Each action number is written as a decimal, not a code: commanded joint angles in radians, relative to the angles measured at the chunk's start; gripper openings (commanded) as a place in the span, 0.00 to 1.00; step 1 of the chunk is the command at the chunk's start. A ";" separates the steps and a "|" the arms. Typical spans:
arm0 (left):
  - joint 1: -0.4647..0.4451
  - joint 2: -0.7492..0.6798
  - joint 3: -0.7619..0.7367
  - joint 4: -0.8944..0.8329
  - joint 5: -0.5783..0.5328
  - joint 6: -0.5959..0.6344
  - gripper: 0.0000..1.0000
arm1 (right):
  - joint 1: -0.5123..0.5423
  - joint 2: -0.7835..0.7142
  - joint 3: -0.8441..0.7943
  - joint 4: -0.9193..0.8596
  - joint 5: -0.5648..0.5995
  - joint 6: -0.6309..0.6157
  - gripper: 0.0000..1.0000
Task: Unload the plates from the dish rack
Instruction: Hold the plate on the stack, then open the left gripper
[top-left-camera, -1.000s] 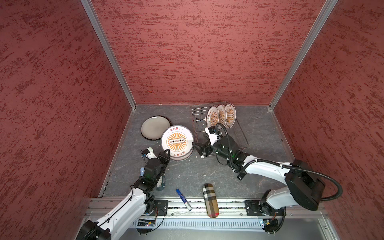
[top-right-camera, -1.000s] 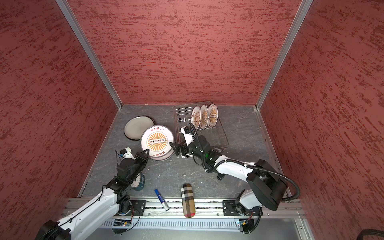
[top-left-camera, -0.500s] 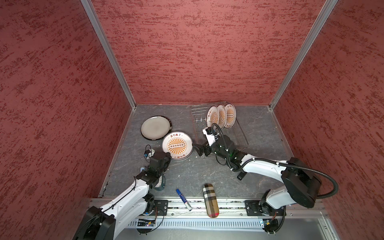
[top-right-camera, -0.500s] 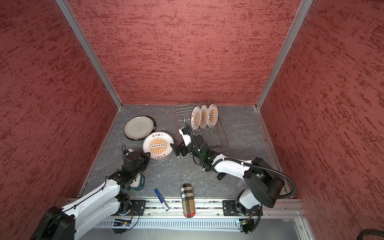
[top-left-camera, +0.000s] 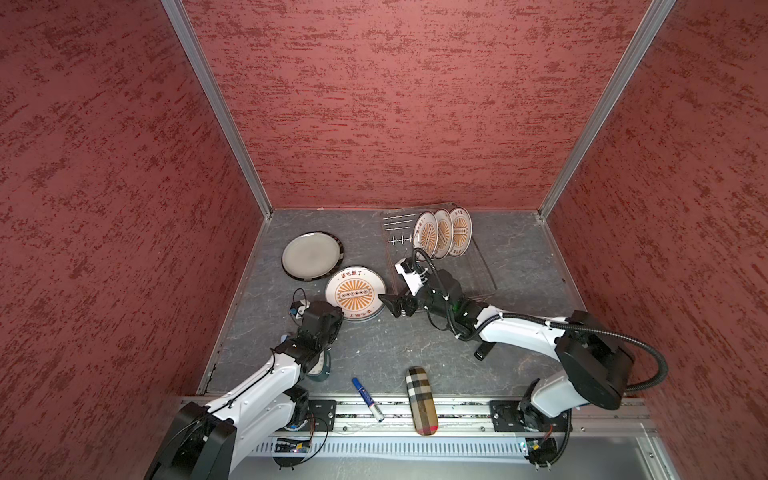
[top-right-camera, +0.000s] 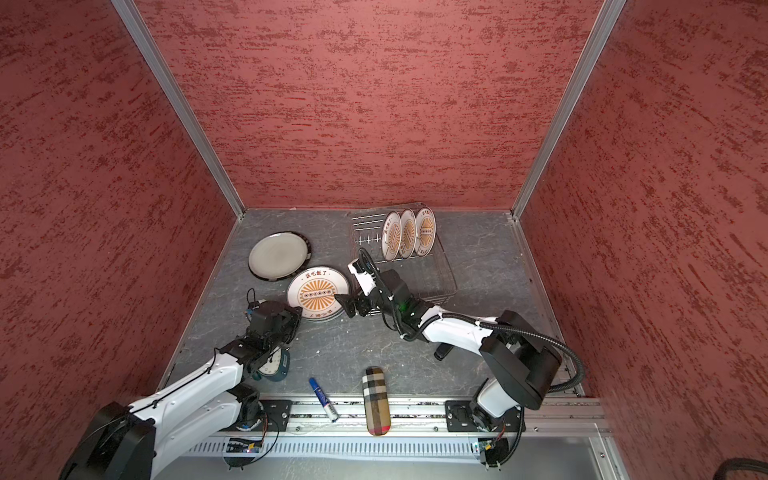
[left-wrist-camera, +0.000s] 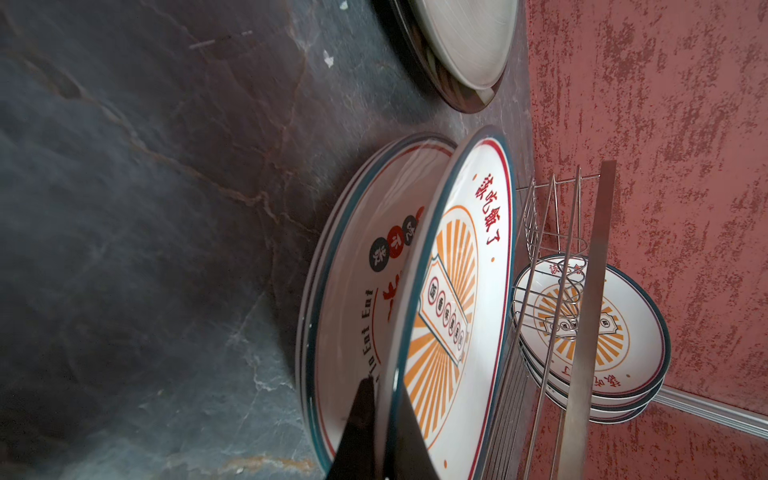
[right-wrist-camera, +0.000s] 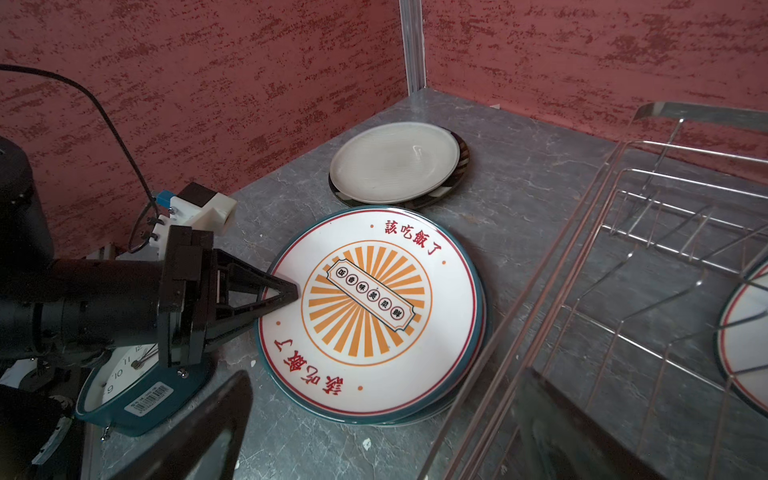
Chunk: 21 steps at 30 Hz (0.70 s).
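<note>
Now lower beside silver wire dish rack (top-left-camera: 478, 270): white orange-sunburst round plate (top-left-camera: 354, 293) pinched by left gripper (right-wrist-camera: 291, 295); right gripper (top-left-camera: 392, 305) wide.

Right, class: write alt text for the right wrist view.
The left pincer grips the rim of a sunburst plate atop a stack. A grey plate lies nearby, a wire rack alongside, a clock under the arm.
</note>
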 joint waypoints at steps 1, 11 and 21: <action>0.006 0.003 0.040 0.022 0.005 -0.023 0.01 | 0.012 0.016 0.036 -0.010 -0.015 -0.029 0.99; 0.000 0.063 0.050 0.037 0.011 -0.044 0.02 | 0.021 0.053 0.068 -0.038 0.022 -0.035 0.99; -0.005 0.072 0.045 0.045 0.004 -0.066 0.18 | 0.025 0.053 0.066 -0.038 0.049 -0.036 0.99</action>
